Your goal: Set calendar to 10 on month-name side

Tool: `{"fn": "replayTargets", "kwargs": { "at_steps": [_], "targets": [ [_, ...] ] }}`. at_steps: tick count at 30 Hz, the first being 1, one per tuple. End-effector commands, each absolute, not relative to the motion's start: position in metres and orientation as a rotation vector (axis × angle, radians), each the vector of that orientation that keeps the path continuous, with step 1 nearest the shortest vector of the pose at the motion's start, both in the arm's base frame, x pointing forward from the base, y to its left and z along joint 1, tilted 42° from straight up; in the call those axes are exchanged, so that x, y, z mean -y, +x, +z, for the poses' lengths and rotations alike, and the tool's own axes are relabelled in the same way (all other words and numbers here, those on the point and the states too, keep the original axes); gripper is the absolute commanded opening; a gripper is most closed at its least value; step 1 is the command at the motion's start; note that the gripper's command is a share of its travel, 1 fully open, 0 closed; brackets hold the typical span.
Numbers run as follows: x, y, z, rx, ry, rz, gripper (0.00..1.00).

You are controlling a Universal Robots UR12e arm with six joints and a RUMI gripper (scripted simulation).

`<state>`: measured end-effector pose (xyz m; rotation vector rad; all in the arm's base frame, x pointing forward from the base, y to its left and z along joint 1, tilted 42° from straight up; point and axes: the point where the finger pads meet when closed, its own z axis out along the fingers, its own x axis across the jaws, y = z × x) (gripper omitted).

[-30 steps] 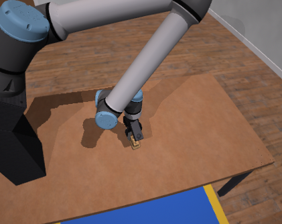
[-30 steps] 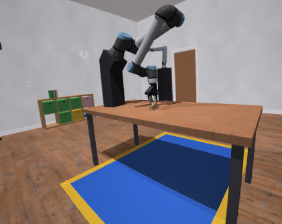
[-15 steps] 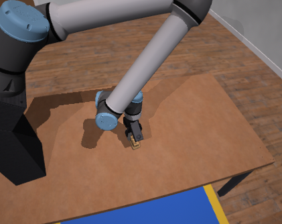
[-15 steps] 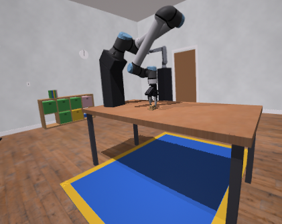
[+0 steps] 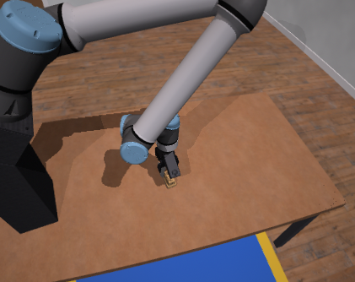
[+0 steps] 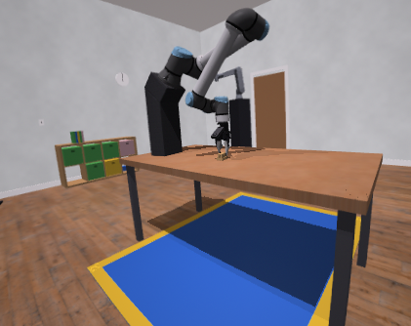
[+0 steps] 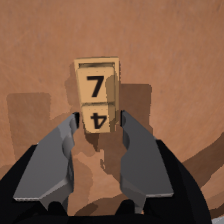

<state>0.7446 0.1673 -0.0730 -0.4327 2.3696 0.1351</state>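
Claw (image 7: 98, 129) pointing down | fingers flanking cube 4 (image 7: 96, 120); partly open

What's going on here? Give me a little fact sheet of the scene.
Arm: one, reaching down to the table
Calendar: tray with two cubes
Far cube: 7
Near cube: 4, upside down in the wrist view
Gripper: partly open, fingers on either side of the 4, not gripping

The arm (image 6: 209, 69) reaches down to the wooden table (image 6: 300, 172)
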Motion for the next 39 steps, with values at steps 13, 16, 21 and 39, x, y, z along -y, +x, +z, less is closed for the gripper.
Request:
{"fn": "replayTargets", "kwargs": {
  "at_steps": [13,16,21,39],
  "targets": [
    [-0.1674,0.7445,-0.0726,-2.369,-0.433,0.135,0.11],
    [-0.1674,0.7445,-0.0726,-2.369,-0.433,0.135,0.11],
    [-0.1674,0.7445,-0.0726,-2.369,-0.433,0.135,0.11],
    [-0.1674,0.7445,-0.0726,-2.369,-0.433,0.135,0.11]
  ]
}}
